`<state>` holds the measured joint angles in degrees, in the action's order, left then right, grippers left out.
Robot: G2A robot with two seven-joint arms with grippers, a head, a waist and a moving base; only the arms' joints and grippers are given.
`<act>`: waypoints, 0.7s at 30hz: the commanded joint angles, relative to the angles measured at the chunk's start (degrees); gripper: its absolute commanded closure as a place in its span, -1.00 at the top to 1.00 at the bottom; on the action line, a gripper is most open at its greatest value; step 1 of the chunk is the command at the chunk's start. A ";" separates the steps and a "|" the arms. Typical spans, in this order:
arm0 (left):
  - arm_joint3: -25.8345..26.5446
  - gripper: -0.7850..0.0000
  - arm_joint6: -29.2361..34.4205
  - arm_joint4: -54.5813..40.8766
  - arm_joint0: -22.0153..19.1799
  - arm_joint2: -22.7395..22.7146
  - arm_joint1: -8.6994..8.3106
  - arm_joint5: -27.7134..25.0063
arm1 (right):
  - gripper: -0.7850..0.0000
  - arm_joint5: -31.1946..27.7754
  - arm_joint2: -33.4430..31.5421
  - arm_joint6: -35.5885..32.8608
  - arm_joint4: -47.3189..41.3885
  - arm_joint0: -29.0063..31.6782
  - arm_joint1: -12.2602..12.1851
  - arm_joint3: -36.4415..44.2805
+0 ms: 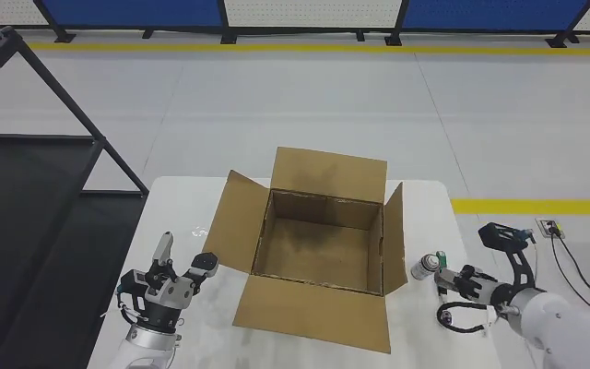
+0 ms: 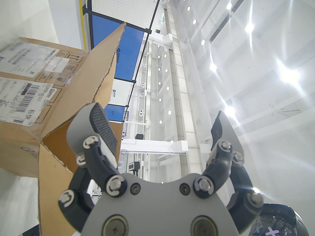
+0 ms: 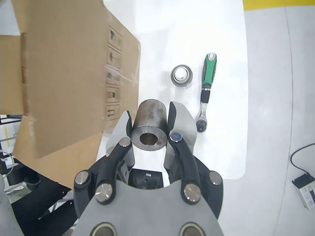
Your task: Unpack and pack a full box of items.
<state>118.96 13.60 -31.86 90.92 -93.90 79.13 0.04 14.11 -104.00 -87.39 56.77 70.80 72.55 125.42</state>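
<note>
The right end effector (image 3: 150,114) is closed around a short steel cylinder (image 3: 150,126) with a bored centre, its pads pressing on the curved wall. That is the weak spot. The part looks smooth and heavy, and with contact on two narrow lines of a round surface it could twist or slide out if the arm swings quickly or tips. Whether it hangs above the counter (image 3: 172,25) or rests on it cannot be told.

The left end effector (image 2: 160,128) sits at the other near corner, spread wide and holding nothing, pointing upward close to the box's outer wall. A careless move there could nudge the carton.

Just beyond the cylinder lies a ratchet (image 3: 206,92) with a green handle, and beside it a small can (image 3: 181,75) stands upright. A dropped cylinder would probably hit one of them. The can would likely topple, and it or the cylinder could roll toward the counter's rounded edge, which is near.

Farther on, the box (image 1: 313,314) stands open in the middle of the counter, its inside apparently bare. Its side flap (image 3: 69,74) rises between the held cylinder and the opening. A low approach would catch it, either folding it inward or dragging the whole box.
</note>
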 commanded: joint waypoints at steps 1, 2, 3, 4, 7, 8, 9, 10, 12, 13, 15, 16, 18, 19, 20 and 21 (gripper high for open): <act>0.00 1.00 0.00 0.00 0.00 0.00 0.00 0.00 | -1.00 0.00 1.68 -0.61 1.17 -0.78 -0.25 -3.09; 0.00 1.00 0.00 0.00 0.00 0.00 0.00 0.00 | -1.00 0.34 2.29 -0.61 1.72 -1.18 -0.36 -4.68; 0.00 1.00 0.00 0.00 0.00 0.00 0.00 0.00 | -1.00 0.55 2.98 -0.61 2.08 -1.63 -0.46 -6.21; 0.00 1.00 0.00 0.00 0.00 0.00 0.00 0.00 | -1.00 0.43 3.58 -0.61 1.71 -2.19 -0.54 -7.50; 0.00 1.00 0.00 0.00 0.00 0.00 0.00 0.00 | -1.00 0.40 4.41 -0.60 0.67 -3.33 -0.75 -12.00; 0.00 1.00 0.00 0.00 0.00 0.00 0.00 0.00 | -1.00 0.18 4.55 -0.59 0.27 -3.57 -0.82 -13.41; 0.00 1.00 0.00 0.00 0.00 0.00 0.00 0.00 | -1.00 0.12 4.70 -0.46 0.18 -3.80 -0.90 -14.56; 0.00 1.00 0.00 0.00 0.00 0.00 0.00 0.00 | -1.00 -0.11 4.98 -0.30 -0.11 -3.97 -0.95 -15.62; 0.00 1.00 0.00 0.00 0.00 0.00 0.00 0.00 | -1.00 -0.32 5.44 0.08 -0.47 -4.19 -1.06 -17.50; 0.00 1.00 0.00 0.00 0.00 0.00 0.00 0.00 | -1.00 -0.59 5.79 0.25 -0.77 -4.24 -1.11 -18.25; 0.00 1.00 0.00 0.00 0.00 0.00 0.00 0.00 | -1.00 -0.95 6.33 0.88 -0.82 -4.26 -1.22 -19.51; 0.00 1.00 0.00 0.00 0.00 0.00 0.00 0.00 | -1.00 -1.36 6.60 1.19 -0.90 -4.16 -1.28 -20.00; 0.00 1.00 0.00 0.00 0.00 0.00 0.00 0.00 | -1.00 -1.67 6.90 1.87 -1.12 -3.92 -1.39 -20.72; 0.00 1.00 0.00 0.00 0.00 0.00 0.00 0.00 | -1.00 -1.81 7.06 2.16 -1.21 -3.77 -1.44 -21.01; 0.00 1.00 0.00 0.00 0.00 0.00 0.00 0.00 | -1.00 -2.02 7.21 2.43 -1.29 -3.68 -1.51 -21.20; 0.00 1.00 0.00 0.00 0.00 0.00 0.00 0.00 | -1.00 -1.93 7.32 2.69 -1.43 -3.58 -1.55 -21.50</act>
<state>118.96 13.60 -31.86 90.92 -93.90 79.13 0.04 12.14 -96.79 -84.94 55.46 67.13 71.05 104.19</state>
